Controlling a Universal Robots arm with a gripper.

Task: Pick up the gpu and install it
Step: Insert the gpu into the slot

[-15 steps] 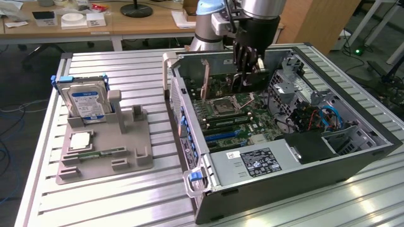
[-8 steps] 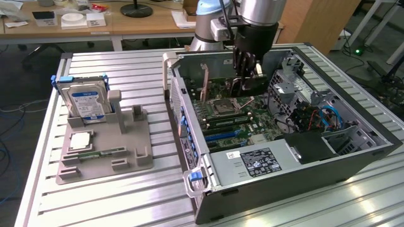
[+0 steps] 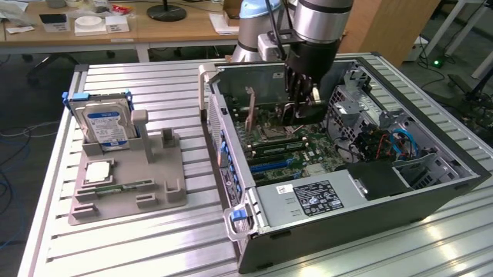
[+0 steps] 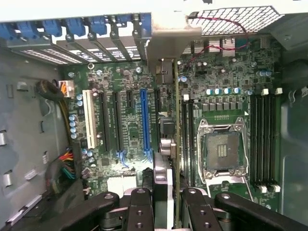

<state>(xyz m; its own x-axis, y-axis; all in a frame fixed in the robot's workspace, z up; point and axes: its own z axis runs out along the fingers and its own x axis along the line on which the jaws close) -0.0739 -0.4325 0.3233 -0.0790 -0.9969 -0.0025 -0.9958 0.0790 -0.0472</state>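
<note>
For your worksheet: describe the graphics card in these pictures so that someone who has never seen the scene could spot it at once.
Find the open computer case on the metal table. The arm's gripper reaches into it, above the motherboard. The graphics card stands on edge there, a thin board.

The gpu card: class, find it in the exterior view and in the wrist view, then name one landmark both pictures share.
Exterior view: the gpu card stands on edge inside the open computer case, over the motherboard, just beside the gripper on the exterior view's left.
Wrist view: the gpu card appears edge-on, a thin strip running from the gripper up toward the rear slot brackets.
Shared landmark: the empty processor socket.
</note>
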